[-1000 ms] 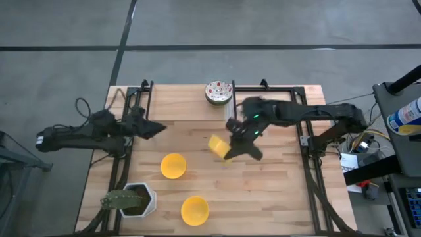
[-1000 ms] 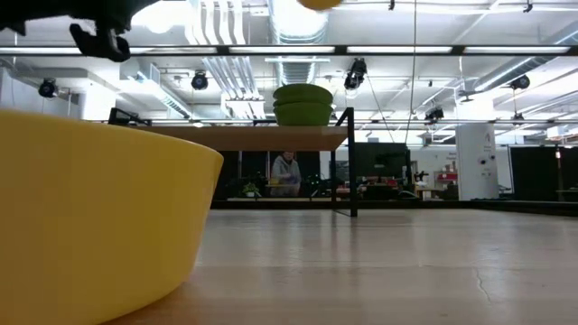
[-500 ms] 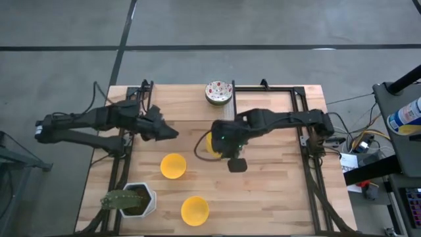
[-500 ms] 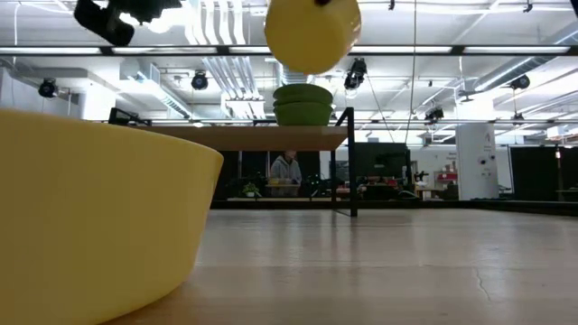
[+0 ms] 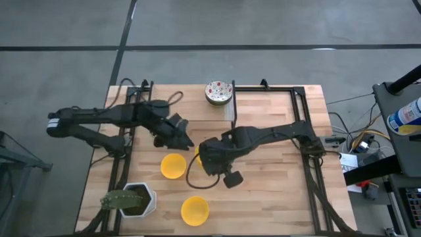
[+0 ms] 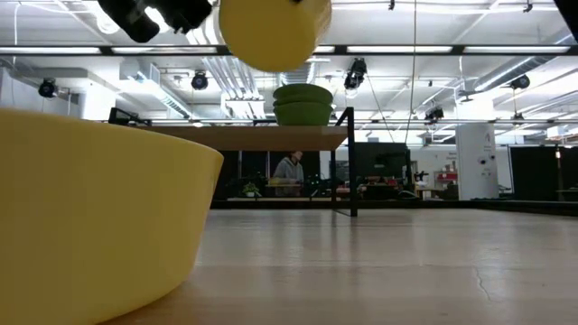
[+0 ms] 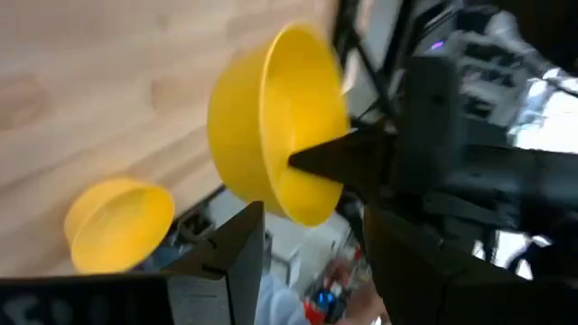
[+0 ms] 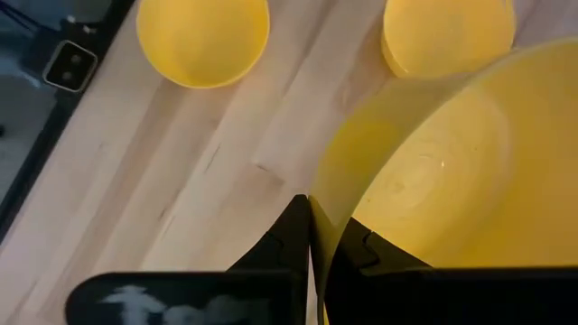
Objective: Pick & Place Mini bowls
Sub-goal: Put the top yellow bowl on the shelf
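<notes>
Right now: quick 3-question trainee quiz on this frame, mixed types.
1. True or false: the right gripper clamps the rim of a yellow mini bowl.
2. Besides that one, how many yellow mini bowls rest on the table?
3. The speckled mini bowl sits: A) at a table edge B) at the table's centre C) inside a yellow bowl.
Key: 1 true; 2 two, the middle bowl and the near bowl; 3 A.

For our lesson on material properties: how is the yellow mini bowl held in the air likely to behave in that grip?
Probably stiff: the yellow mini bowl keeps its round shape while the right gripper pinches only its rim. Its smooth, glossy wall looks slippery. Likely light, since a thin edge pinch holds it.
</notes>
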Controlling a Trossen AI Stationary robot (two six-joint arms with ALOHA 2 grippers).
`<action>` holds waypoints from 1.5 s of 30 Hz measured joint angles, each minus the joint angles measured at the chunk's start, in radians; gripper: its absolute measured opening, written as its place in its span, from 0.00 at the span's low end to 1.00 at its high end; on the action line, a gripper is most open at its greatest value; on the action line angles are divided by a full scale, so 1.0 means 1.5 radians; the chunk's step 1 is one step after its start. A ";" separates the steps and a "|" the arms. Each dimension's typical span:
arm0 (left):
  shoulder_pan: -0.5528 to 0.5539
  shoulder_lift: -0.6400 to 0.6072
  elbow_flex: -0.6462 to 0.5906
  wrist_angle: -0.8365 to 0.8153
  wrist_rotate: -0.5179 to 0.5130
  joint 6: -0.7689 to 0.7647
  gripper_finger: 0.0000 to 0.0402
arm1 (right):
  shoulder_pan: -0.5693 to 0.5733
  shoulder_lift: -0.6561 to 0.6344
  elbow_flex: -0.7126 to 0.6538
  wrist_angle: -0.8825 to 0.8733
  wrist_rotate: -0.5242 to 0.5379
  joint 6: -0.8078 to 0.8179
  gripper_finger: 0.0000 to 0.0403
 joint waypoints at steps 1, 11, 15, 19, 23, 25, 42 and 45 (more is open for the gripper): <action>0.000 0.013 0.002 0.000 0.013 -0.011 0.45 | 0.000 0.010 0.011 -0.009 0.000 0.000 0.02; 0.000 0.095 0.012 -0.009 0.088 -0.031 0.45 | 0.010 0.039 0.048 -0.031 0.000 -0.005 0.02; -0.002 0.123 0.012 -0.021 0.129 -0.026 0.45 | 0.013 0.037 0.051 -0.022 0.000 -0.011 0.02; -0.004 0.144 0.011 -0.020 0.167 -0.018 0.42 | 0.012 0.037 0.053 -0.023 0.000 -0.020 0.02; -0.004 0.149 0.011 -0.023 0.167 0.003 0.31 | 0.013 0.037 0.053 -0.032 0.000 -0.021 0.02; -0.004 0.149 0.011 -0.023 0.164 0.007 0.23 | 0.015 0.037 0.053 -0.032 0.000 -0.024 0.02; -0.005 0.141 0.011 -0.029 0.115 0.024 0.00 | 0.015 0.021 0.060 -0.007 0.001 0.015 0.37; -0.005 0.132 0.012 -0.045 0.092 0.026 0.00 | 0.016 -0.003 0.060 0.006 0.036 0.039 0.47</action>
